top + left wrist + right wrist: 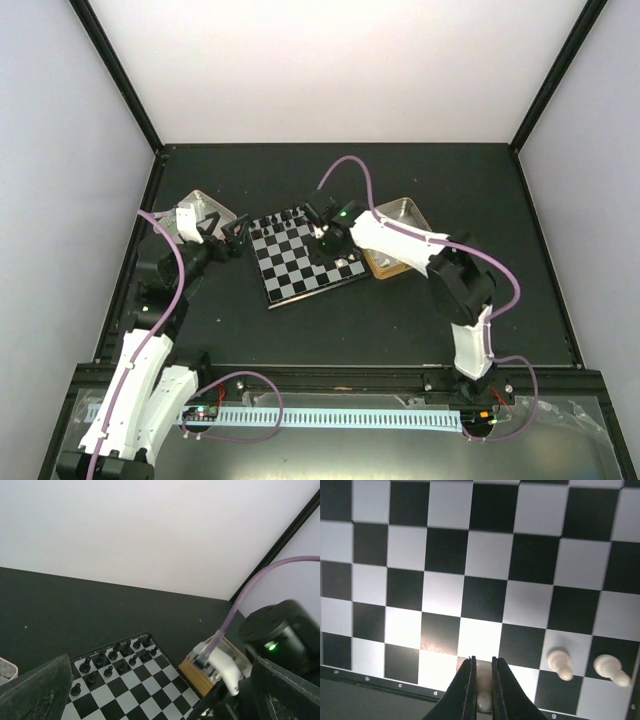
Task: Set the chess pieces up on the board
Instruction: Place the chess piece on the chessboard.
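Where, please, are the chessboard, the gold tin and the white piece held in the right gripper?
chessboard (298, 270), top external view, a bare square near its middle.
gold tin (196, 674), left wrist view, its gold side wall.
white piece (483, 676), right wrist view, the upper part of its pale body.

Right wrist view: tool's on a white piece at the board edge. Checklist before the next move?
1. Right tool gripping the white piece: ok, closed on it.
2. Piece over an edge-row square of the board: ok.
3. Piece base seated on the square: cannot tell, hidden by the tool.
4. Two placed white pieces clear of the right tool: ok, apart, off to one side.
5. Left tool off the board: ok, open, beside its left corner.
6. Black pieces standing in two rows: ok.
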Robot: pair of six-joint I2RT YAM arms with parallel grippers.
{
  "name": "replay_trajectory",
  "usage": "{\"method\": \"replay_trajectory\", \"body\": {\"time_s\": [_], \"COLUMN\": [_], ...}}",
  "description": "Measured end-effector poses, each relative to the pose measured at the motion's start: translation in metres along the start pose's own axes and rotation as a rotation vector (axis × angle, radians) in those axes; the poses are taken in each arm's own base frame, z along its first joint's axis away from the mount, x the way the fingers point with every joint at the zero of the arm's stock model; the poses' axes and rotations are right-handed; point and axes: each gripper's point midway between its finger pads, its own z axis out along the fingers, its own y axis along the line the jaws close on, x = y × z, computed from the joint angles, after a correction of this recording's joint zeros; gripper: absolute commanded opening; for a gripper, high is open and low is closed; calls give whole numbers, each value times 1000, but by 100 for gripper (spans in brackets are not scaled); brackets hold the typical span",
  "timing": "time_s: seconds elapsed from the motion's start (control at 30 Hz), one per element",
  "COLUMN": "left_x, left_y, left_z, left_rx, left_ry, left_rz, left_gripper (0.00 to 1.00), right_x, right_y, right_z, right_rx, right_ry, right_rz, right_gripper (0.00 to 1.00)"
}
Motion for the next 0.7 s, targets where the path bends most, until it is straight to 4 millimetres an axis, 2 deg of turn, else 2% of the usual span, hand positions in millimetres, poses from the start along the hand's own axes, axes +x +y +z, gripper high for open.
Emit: {"method": "replay_trajectory", "body": {"time_s": [0.03, 0.17, 0.37, 0.7], "left_x": [0, -1, -1, 1], "left_y": [0, -1, -1, 0], "left_z": [0, -1, -1, -1], "left_rx": [1, 2, 2, -3], "left_ry": [-2, -5, -4, 4], "left_rz": [1, 2, 2, 16], "left_gripper": [99, 99, 99, 99], "right_x": [6, 15, 8, 11], "right_y": [1, 5, 0, -7], "right_z": [10, 22, 27, 32], "right_rx": [30, 85, 157, 218], "right_ry": [33, 85, 104, 174], "right_rz": [-21, -64, -75, -82], "right_gripper": [3, 3, 4, 11]}}
